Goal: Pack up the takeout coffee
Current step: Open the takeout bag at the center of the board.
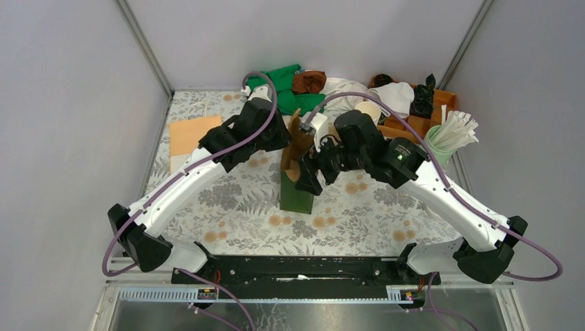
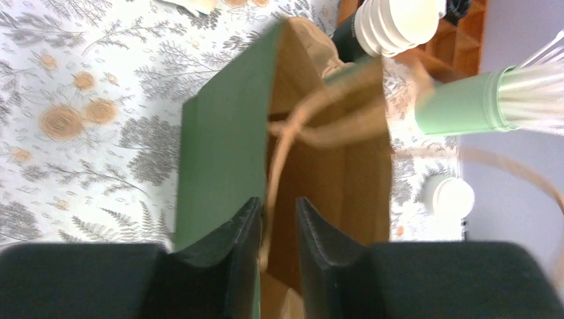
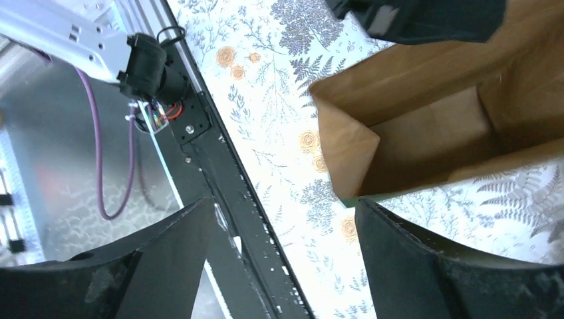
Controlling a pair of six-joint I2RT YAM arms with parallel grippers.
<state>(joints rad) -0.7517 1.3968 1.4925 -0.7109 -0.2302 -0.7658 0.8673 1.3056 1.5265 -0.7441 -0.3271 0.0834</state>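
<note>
A green paper bag [image 1: 295, 194] with a brown inside stands open in the middle of the table. From the right wrist view, the bag [image 3: 425, 126] shows a bare brown bottom. The takeout coffee [image 2: 452, 197] appears as a round white lid on the table just past the bag's [image 2: 219, 146] far side; the top view does not show it. My left gripper [image 2: 276, 203] hangs over the bag's mouth, its jaws a little apart, with a thin paper handle [image 2: 282, 143] running loose between them. My right gripper [image 3: 284, 203] is wide open and holds nothing, beside the bag's near corner.
A stack of lidless paper cups [image 2: 396, 23] lies behind the bag. Next to it is a mint cup of straws [image 2: 465, 103] and a wooden organiser [image 1: 421, 124]. Green cloth [image 1: 283, 86] and a tan sheet [image 1: 193, 134] lie at the back left. The black base rail [image 3: 226, 193] runs along the table's near edge.
</note>
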